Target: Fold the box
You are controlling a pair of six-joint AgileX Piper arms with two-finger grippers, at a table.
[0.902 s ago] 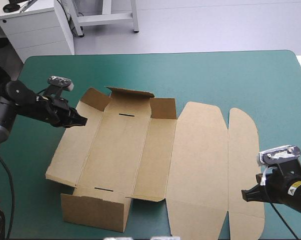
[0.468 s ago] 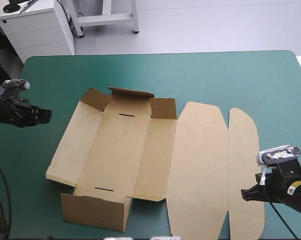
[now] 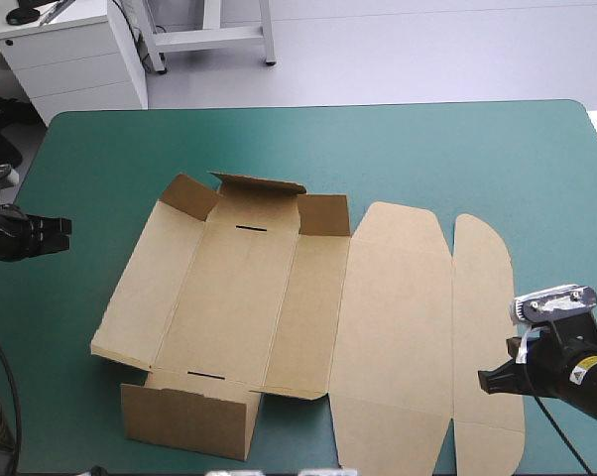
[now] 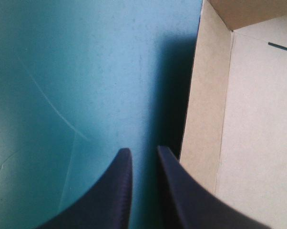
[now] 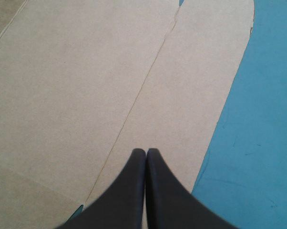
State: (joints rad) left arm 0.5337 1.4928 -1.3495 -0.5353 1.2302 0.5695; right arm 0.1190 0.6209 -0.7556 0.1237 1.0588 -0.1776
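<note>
Our left jaws, a slit apart and empty, hang over the teal-green desk (image 3: 427, 149) near its left edge. The brown box (image 3: 308, 307) lies mid-desk, mostly flat, its near and far end walls raised. Our right jaws, pressed together, hang over its rounded rightmost flap.

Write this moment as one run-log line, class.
task: fold the box | box: end walls raised, lid flat | left gripper: narrowly open, empty, beside box's left panel | right gripper: shut, over lid flap
</note>
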